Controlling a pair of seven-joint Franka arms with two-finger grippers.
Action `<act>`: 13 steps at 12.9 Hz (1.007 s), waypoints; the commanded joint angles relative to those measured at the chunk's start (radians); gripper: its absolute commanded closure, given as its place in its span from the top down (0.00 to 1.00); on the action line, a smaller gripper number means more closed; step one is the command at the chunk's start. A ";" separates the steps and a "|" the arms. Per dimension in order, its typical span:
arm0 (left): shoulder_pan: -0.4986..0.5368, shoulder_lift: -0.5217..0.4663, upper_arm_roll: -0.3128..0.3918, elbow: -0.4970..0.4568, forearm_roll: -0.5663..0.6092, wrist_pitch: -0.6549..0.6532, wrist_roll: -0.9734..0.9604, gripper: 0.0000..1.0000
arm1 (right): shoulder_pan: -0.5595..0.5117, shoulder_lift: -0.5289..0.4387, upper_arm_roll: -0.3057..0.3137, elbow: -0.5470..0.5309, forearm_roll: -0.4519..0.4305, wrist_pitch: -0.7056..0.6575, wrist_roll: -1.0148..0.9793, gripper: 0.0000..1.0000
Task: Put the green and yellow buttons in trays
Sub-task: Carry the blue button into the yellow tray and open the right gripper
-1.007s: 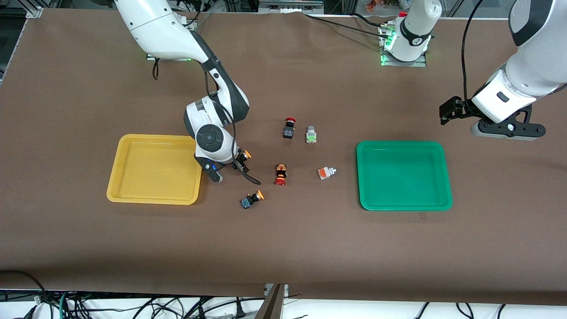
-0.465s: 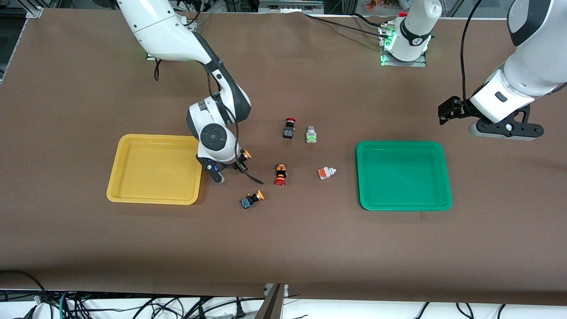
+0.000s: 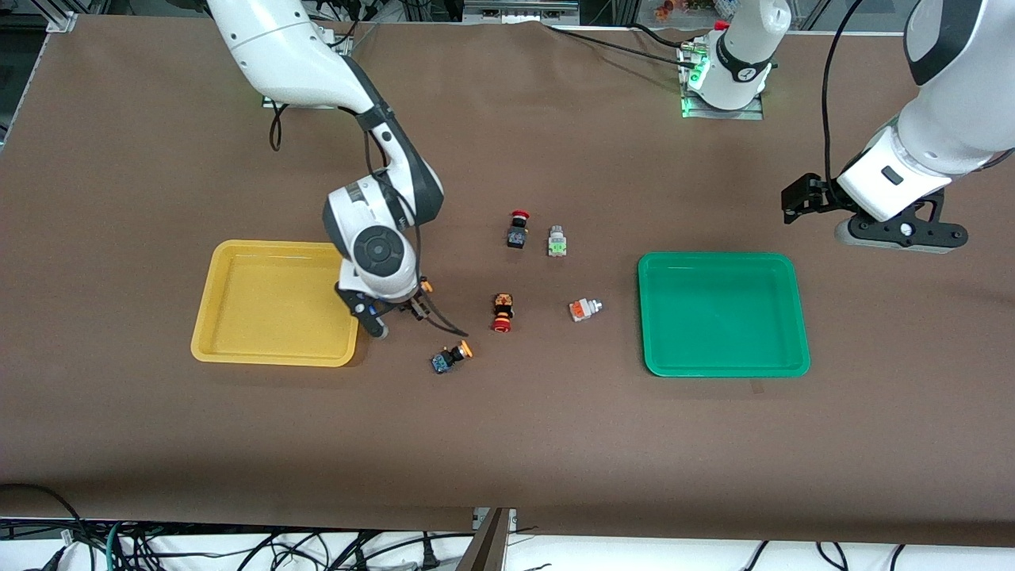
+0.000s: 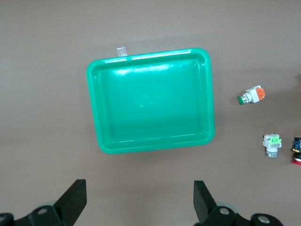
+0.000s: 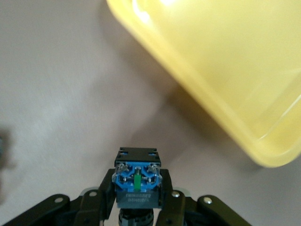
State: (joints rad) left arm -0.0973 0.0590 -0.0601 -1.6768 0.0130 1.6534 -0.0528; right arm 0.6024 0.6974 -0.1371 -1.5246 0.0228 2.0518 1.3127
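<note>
Six push-button switches and two trays are present. The work surface is a brown table covering point(image 3: 158, 444); loose cables hang below its nearer edge.

The yellow tray point(image 3: 208, 317) lies toward the right arm's end of the table and holds nothing. The right gripper point(image 3: 396, 313) is over the table just beside that tray's corner, its fingers pinching a yellow-capped button point(image 5: 137, 181) by its black-blue body. A second yellow-capped button point(image 3: 450, 357) lies on the table, nearer the front camera.

Between the trays lie four more switches: a red-capped black switch point(image 3: 518, 230), a red-capped orange-black switch point(image 3: 503, 312), a white-grey button with a green block point(image 3: 557, 241), and a white-grey button with an orange block point(image 3: 584, 309).

The green tray point(image 3: 721, 366), toward the left arm's end, holds nothing. The left gripper point(image 4: 138, 207) waits above the table beside that tray, fingers spread.
</note>
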 commanded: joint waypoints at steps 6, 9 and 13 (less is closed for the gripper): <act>-0.165 0.269 -0.058 0.022 -0.021 0.188 -0.173 1.00 | -0.174 -0.022 -0.110 0.032 -0.012 -0.329 -0.566 0.00; -0.281 0.382 -0.055 0.023 -0.004 0.389 -0.551 1.00 | -0.177 -0.022 -0.186 -0.048 -0.009 -0.289 -0.755 0.00; -0.346 0.576 -0.049 0.017 0.001 0.730 -0.662 1.00 | -0.182 -0.015 -0.202 -0.126 0.002 -0.196 -0.833 0.25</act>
State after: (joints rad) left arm -0.4091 0.5491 -0.1275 -1.6843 0.0116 2.2688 -0.6895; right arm 0.4090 0.6971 -0.3318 -1.6198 0.0217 1.8346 0.5038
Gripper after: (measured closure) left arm 0.000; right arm 0.590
